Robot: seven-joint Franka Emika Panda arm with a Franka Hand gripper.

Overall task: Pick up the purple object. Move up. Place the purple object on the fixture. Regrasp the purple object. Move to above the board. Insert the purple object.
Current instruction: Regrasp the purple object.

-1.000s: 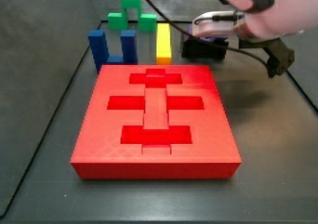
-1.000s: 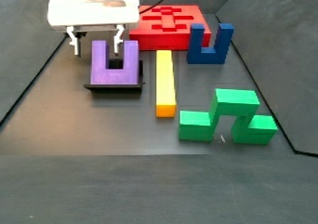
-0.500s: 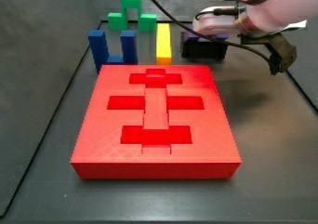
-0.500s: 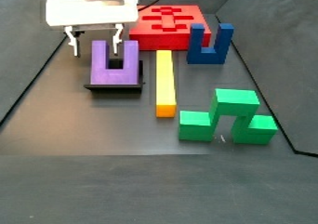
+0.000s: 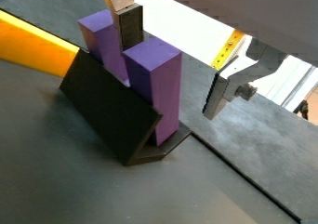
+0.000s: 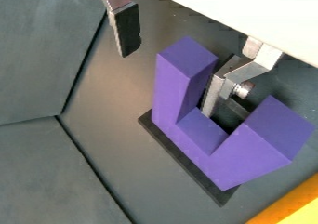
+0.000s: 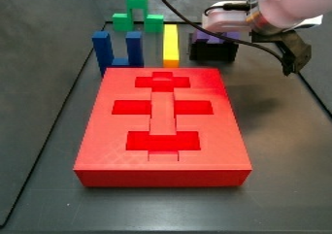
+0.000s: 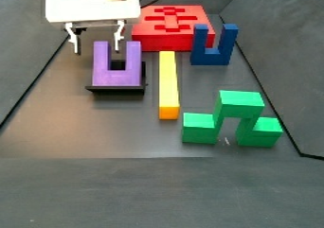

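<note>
Purple object (image 8: pixel 117 66) seated on fixture (image 8: pixel 117 89), upper left. Gripper (image 8: pixel 97 38) spread, above it. You regrasp next; board (image 8: pixel 173 22) insertion remains.

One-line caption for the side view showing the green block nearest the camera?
Open gripper hovers above the purple object seated upright on the fixture.
</note>
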